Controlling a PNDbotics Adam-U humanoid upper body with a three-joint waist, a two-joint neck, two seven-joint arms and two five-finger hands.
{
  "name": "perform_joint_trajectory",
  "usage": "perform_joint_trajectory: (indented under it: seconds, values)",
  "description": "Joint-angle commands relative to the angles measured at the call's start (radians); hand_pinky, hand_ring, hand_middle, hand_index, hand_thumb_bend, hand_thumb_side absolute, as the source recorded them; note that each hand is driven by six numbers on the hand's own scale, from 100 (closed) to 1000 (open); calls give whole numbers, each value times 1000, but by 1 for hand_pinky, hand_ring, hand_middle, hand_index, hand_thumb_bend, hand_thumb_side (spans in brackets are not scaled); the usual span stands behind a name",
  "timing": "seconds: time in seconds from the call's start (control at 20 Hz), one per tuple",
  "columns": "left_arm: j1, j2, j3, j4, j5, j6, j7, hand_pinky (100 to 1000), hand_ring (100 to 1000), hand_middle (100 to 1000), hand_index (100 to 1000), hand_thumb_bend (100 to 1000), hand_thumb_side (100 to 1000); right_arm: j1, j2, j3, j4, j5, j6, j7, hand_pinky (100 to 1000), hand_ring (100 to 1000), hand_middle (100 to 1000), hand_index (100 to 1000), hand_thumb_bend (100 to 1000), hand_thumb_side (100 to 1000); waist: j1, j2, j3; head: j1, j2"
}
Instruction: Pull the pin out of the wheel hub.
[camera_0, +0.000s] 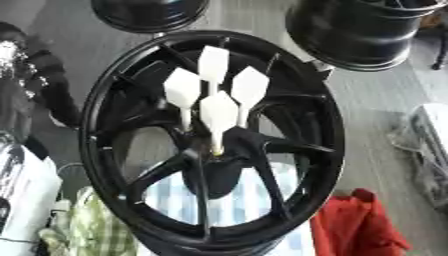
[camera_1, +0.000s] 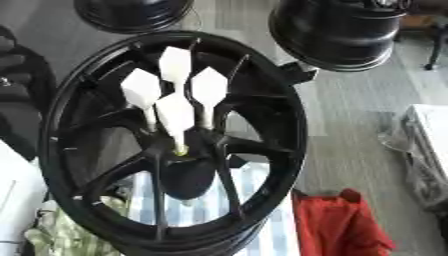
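A large black wheel rim (camera_0: 105, 100) stands tilted in the middle of the view, its spokes meeting at the hub (camera_0: 217, 155). Several white pins with solid, cube-shaped heads stick out of the hub towards me. The nearest pin (camera_0: 219, 114) runs down to a yellowish tip (camera_0: 215, 149) in the hub's centre. Behind it stand the other pins, one at the left (camera_0: 182, 87), one at the top (camera_0: 213, 62) and one at the right (camera_0: 249, 86). Neither of my hands shows in either view.
Two more black rims (camera_0: 149, 12) (camera_0: 359, 30) lie at the back. A red cloth (camera_0: 354, 225) lies at the lower right, a green checked cloth (camera_0: 87, 230) at the lower left, a blue checked cloth (camera_0: 236, 200) under the wheel. Black bulky shapes (camera_0: 35, 75) fill the left edge.
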Motion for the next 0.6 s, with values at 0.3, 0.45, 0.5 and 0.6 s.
perform_joint_trajectory:
  seconds: [0.3, 0.45, 0.5, 0.6]
  values:
    - [-22, 73, -3, -47, 4, 2, 2, 691, 778, 779, 787, 100, 830, -93, -114, 88, -52, 117, -96, 205, 900, 813, 818, 842, 100, 311, -3, 1, 10, -29, -28]
    - [-24, 77, -3, -52, 10, 5, 3, 691, 777, 779, 787, 100, 830, -133, -103, 131, -46, 155, -122, 267, 901, 817, 822, 847, 101, 320, -7, 1, 12, -35, -31]
    - [-24, 77, -4, -52, 12, 7, 3, 691, 778, 779, 786, 100, 831, -146, -95, 142, -42, 162, -130, 285, 902, 819, 824, 849, 110, 326, -8, 0, 13, -37, -31]
    - [-26, 78, -5, -53, 14, 10, 2, 690, 778, 779, 786, 100, 830, -167, -81, 160, -32, 167, -142, 320, 904, 820, 826, 850, 116, 328, -9, -1, 14, -40, -30]
